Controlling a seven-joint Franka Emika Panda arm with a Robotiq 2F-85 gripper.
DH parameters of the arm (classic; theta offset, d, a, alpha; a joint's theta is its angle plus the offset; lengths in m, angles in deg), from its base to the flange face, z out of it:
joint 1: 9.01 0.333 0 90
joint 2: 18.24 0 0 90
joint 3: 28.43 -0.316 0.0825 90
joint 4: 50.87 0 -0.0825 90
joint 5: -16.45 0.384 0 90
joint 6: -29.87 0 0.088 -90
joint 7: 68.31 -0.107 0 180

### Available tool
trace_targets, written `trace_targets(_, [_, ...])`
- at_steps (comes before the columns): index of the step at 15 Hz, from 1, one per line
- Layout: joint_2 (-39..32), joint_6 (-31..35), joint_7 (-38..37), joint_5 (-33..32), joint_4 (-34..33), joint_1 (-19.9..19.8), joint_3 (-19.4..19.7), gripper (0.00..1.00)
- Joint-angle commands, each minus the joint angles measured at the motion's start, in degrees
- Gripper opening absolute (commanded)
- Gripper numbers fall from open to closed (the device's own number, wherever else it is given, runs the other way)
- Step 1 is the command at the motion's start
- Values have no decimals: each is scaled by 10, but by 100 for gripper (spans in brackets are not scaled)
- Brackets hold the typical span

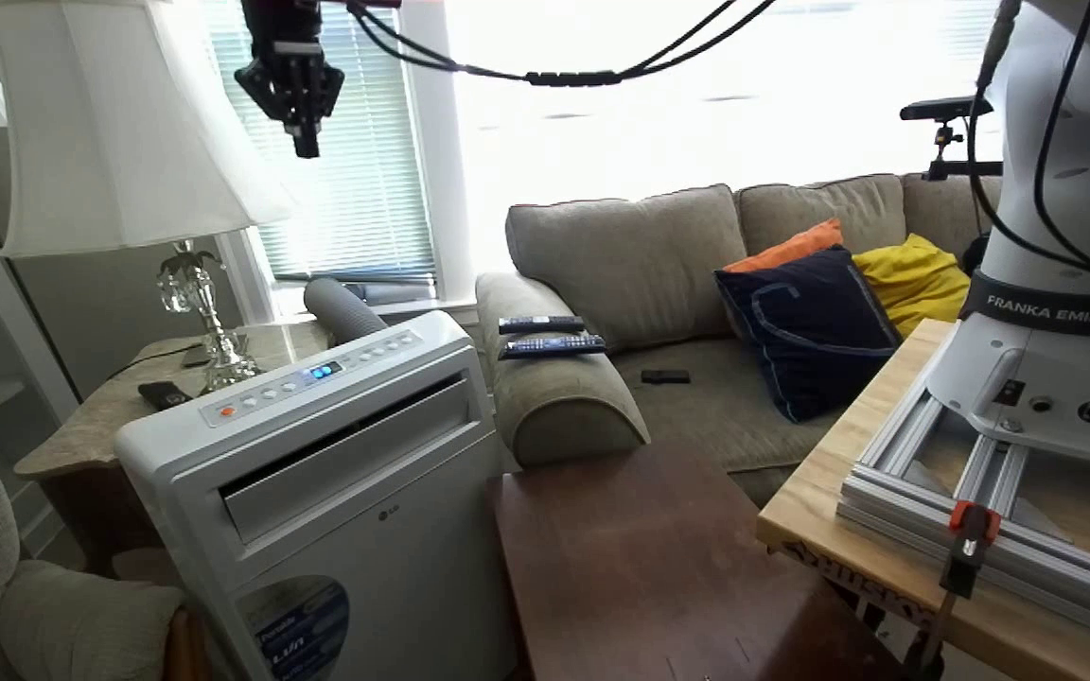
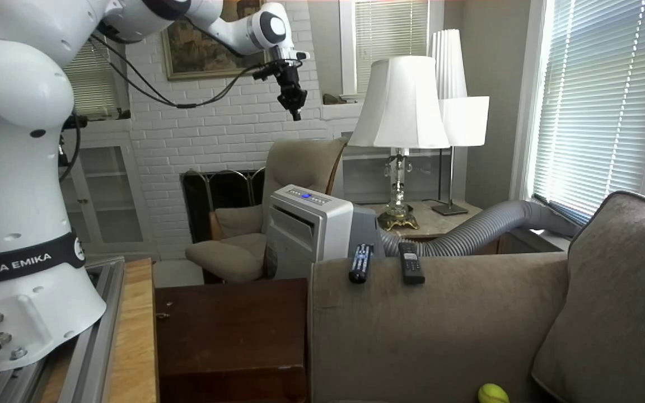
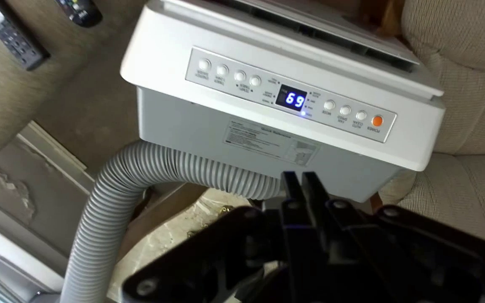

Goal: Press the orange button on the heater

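Standing beside a tan cloth sofa (image 2: 440, 324), the boxy white plastic air conditioner (image 1: 431, 530) says "LG", with "POWER" by its round orange button (image 3: 377, 121) and "69" on its dark screen (image 3: 291, 98). The white arm (image 2: 20, 168), marked "FRANKA EMIKA", reaches high; its black claw (image 3: 299, 176) points down, pinched closed, apart from the air conditioner.

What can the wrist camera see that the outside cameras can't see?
Only the wrist view shows the sticker on the back of the air conditioner, and a readable POWER label by the orange button.

Only the exterior views show the white robot base; a yellow pillow appears in an exterior view.

All share the air conditioner, the grey hose and the gripper.
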Motion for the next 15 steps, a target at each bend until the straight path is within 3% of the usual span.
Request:
trace_targets(1, [126, -44, -13, 7, 135, 4, 6, 40])
trace_targets(9, [326, -96, -26, -5, 332, -1, 41, 96])
trace_targets(11, [377, -105, -17, -11, 387, -4, 52, 100])
trace_targets(12, [404, -110, -25, -28, 413, -84, -31, 100])
trace_targets(15, [483, -109, -1, -19, 496, -170, -87, 100])
